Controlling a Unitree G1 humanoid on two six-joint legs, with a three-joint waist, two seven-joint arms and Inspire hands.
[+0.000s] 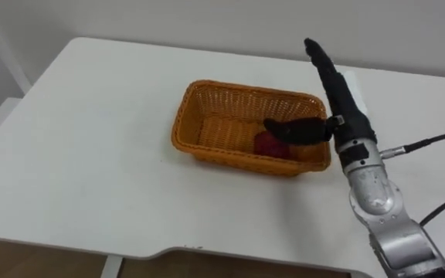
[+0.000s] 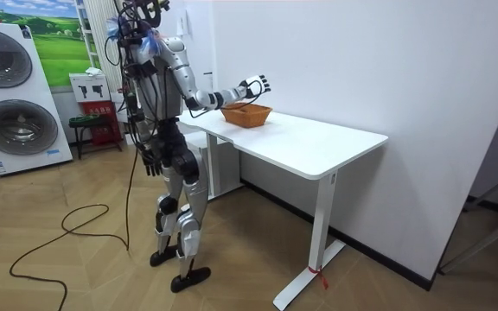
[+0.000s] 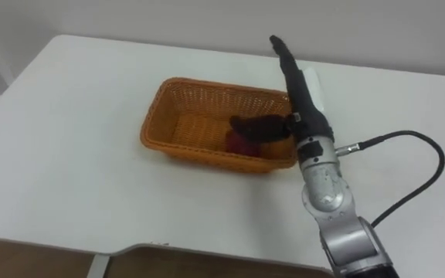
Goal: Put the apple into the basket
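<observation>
The apple [image 1: 267, 144] lies in the right end of the basket [image 1: 207, 116] on the table [image 1: 91, 154]. The right hand [image 1: 338, 96] hovers over that end, released, with fingers straight and thumb stretched above the apple. The left hand [image 2: 151, 161] hangs at the robot's side, and I cannot tell its state.

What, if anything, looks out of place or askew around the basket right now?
Nothing stands out. The orange wicker basket sits flat on the white table, the red apple lies inside its right end, and the right hand hovers open above it.
</observation>
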